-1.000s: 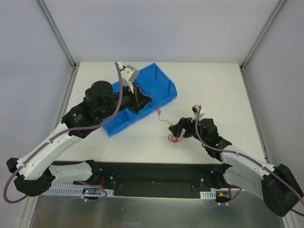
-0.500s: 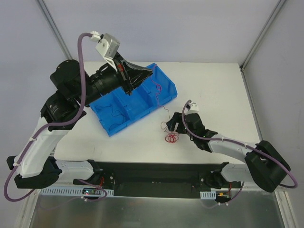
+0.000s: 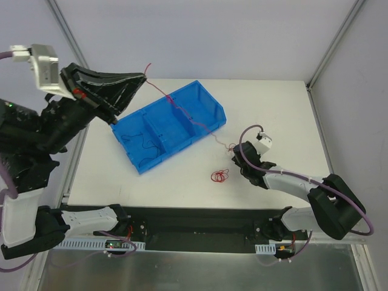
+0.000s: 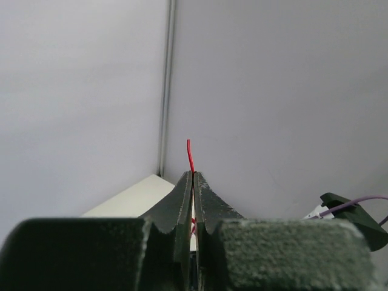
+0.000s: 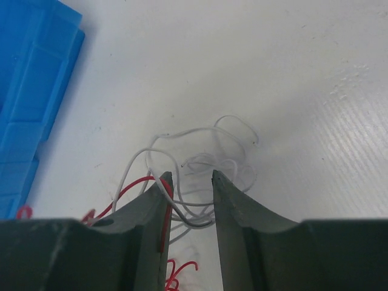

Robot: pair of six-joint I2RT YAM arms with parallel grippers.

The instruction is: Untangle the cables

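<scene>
L gripper (image 4: 193, 176) is up high off the table's far-left corner, jaws clenched on the red wire (image 4: 190, 154); a short tip pokes out past my fingertips. From there the wire slants down over the blue bin (image 3: 212, 109) twd my R gripper (image 5: 189, 182), which sits low at the table (image 3: 273, 109). R jaws stand apart, pinching nothing. White wire (image 5: 206, 151) loops lie btwn & just ahead of the fingers, w/ a red strand along one finger's inner face. Small red coil (image 3: 219, 176) lies on the table near R gripper. Thin black strands (image 3: 145, 144) lie in the bin.
</scene>
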